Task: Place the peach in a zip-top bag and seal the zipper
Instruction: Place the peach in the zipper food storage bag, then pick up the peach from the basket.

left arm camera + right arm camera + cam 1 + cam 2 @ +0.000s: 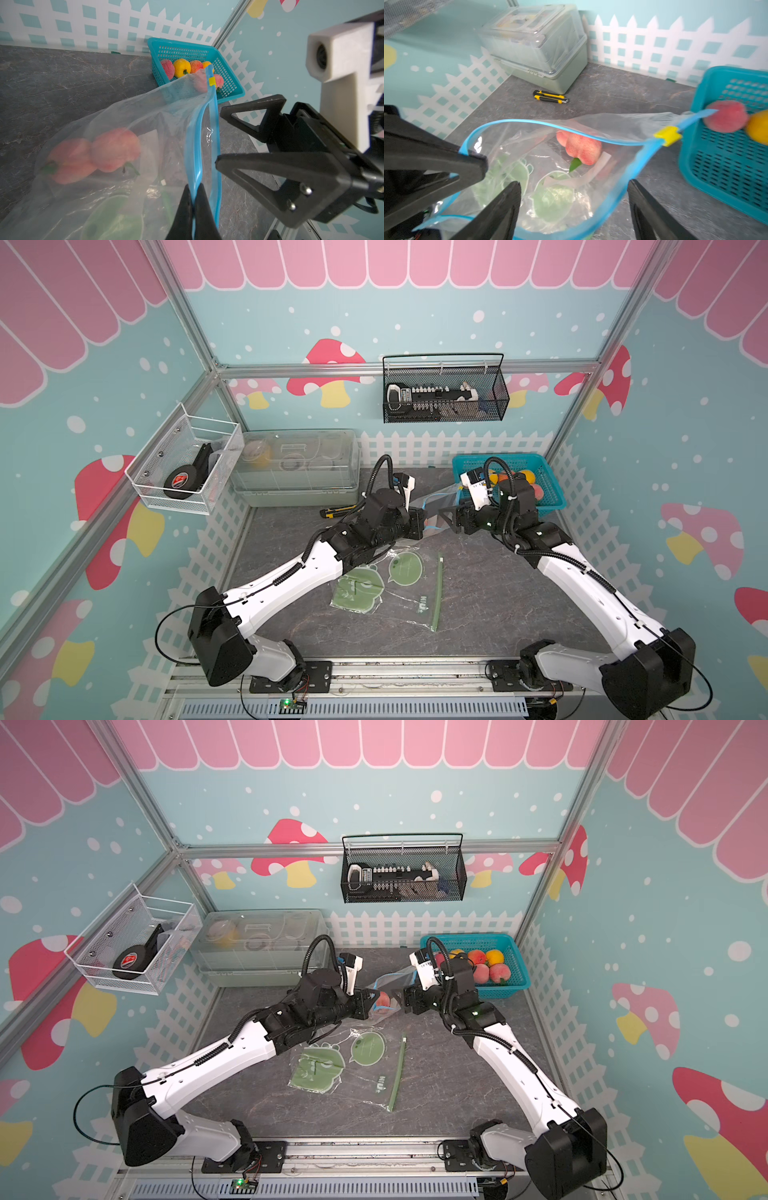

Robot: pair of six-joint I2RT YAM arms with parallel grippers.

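A clear zip-top bag (612, 128) with a blue zipper strip (197, 128) hangs open above the table. Its yellow slider (667, 136) sits at the end nearest the basket. A pink peach (581, 149) lies inside the bag and also shows in a top view (383, 1000). My left gripper (193, 187) is shut on one blue rim and holds the mouth up. My right gripper (573, 182) stands open at the mouth. The bag's near rim runs between its spread fingers, and nothing is gripped. Both grippers face each other at mid-table, left gripper (424, 522), right gripper (446, 516).
A teal basket (519, 969) of peaches and yellow fruit stands at the back right, close behind the bag. A second clear bag (395, 585) with green prints lies flat under the held one. A yellow-black utility knife (550, 96) lies beside a lidded plastic box (295, 466) at the back left.
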